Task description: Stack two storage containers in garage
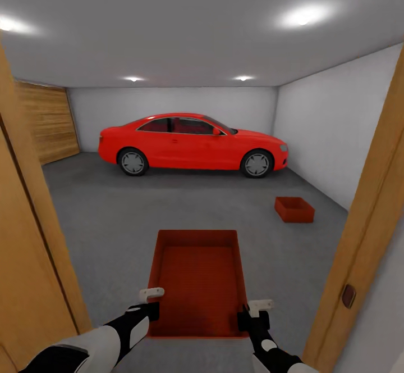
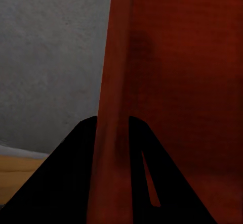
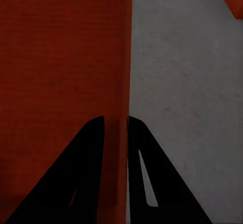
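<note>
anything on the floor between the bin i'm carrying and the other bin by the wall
Nothing: in the head view, only bare grey floor separates the carried bin from the other bin.

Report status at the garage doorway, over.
Left gripper and right gripper clamped on side walls of carried orange-red plastic bin. Second orange-red bin on concrete floor, ahead right. Wooden door frame close both sides.

Orange-red bin (image 1: pixel 197 280) between both claws in doorway; second bin (image 1: pixel 294 209) on garage floor (image 1: pixel 112 221), apparently empty.
</note>
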Tool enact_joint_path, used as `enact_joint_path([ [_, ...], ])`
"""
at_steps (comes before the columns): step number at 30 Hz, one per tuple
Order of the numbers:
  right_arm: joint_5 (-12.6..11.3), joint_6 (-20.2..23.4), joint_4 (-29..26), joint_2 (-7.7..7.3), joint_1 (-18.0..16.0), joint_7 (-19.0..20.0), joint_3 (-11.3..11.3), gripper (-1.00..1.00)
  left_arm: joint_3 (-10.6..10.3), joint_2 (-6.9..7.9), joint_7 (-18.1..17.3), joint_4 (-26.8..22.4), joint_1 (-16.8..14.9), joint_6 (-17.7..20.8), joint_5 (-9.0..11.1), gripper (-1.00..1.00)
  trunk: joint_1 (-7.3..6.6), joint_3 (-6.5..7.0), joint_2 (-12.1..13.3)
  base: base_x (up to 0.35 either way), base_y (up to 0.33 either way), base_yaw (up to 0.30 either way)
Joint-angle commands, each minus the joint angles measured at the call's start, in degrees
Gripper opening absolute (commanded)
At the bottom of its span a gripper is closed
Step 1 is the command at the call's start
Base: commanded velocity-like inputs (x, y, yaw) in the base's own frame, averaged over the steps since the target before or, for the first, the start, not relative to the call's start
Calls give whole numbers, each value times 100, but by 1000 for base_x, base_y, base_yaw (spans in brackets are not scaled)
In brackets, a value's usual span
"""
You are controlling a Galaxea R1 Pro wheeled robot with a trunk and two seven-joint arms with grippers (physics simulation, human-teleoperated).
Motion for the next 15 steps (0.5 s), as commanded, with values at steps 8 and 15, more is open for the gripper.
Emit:
enact_joint_path([
  [8,-17,2,13,-55,-1,-67,-2,-100,285,32,39,-18,-11,-2,-1,-100,5,-10,-7,322,0,0],
  [15,-10,-10,13,-51,-1,-67,-2,-100,285,31,39,-18,-11,-2,-2,-100,5,-10,-7,322,0,0],
])
